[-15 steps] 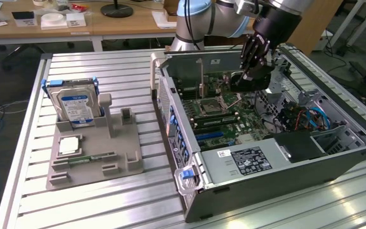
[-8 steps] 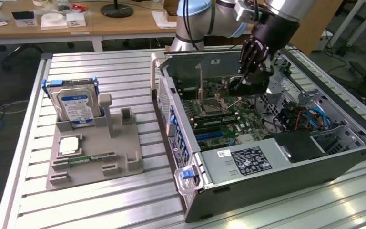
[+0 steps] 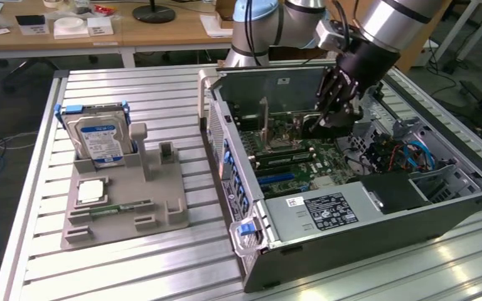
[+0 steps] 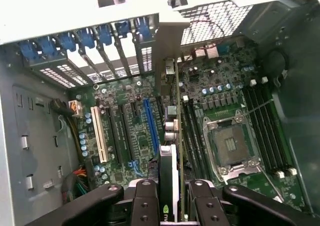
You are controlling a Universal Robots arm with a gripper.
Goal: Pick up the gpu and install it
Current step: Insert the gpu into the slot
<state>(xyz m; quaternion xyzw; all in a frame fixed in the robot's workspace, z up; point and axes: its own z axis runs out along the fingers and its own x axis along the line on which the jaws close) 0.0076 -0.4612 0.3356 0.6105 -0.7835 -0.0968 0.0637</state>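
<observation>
We see gripper (image 3: 326, 125) low inside open computer case (image 3: 375, 232), on exterior view's right. Fingers (image 4: 145, 206) drawn narrow, clamped on gpu (image 4: 169, 171), one finger per face. Card on edge, directly under tool. Long axis runs from fingers out to its silver bracket (image 4: 170, 61) at rear slot panel (image 4: 100, 36). Card lies above motherboard (image 4: 125, 126), between long blue slot (image 4: 150, 126) and CPU socket (image 4: 230, 146). We cannot tell whether it is seated.

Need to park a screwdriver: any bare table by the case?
Bare table slats between the grey fixture and the PC case, and on the near side of the fixture. Inside the case it is crowded: the pincer holds the gpu at the motherboard.
</observation>
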